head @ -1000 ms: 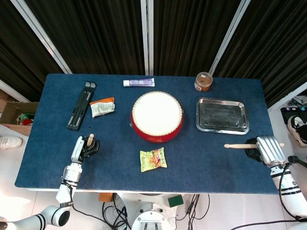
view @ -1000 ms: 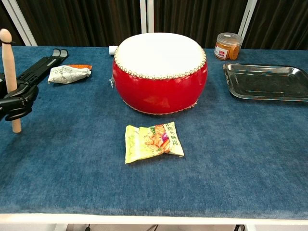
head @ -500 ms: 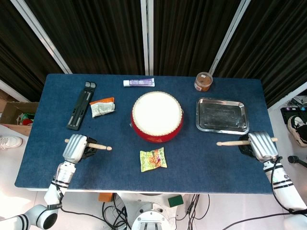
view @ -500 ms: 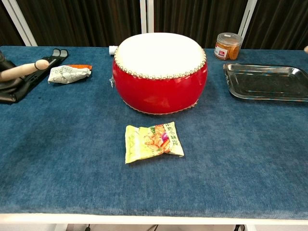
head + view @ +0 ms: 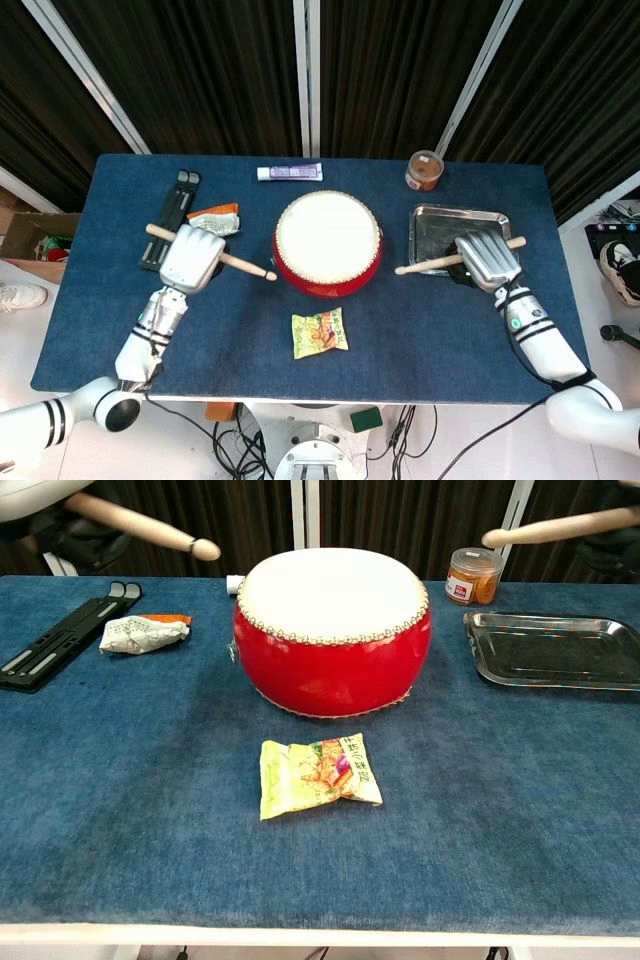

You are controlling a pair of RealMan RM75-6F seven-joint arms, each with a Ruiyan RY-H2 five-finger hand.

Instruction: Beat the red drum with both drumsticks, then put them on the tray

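Hands raised from the near table edge within 1 s: left hand (image 5: 192, 257) and right hand (image 5: 486, 258) each grip 1 drumstick (image 5: 247, 265) (image 5: 425, 264), tips now flanking the red drum (image 5: 328, 244) at table centre, so beating appears imminent; tray (image 5: 432, 218) empty.
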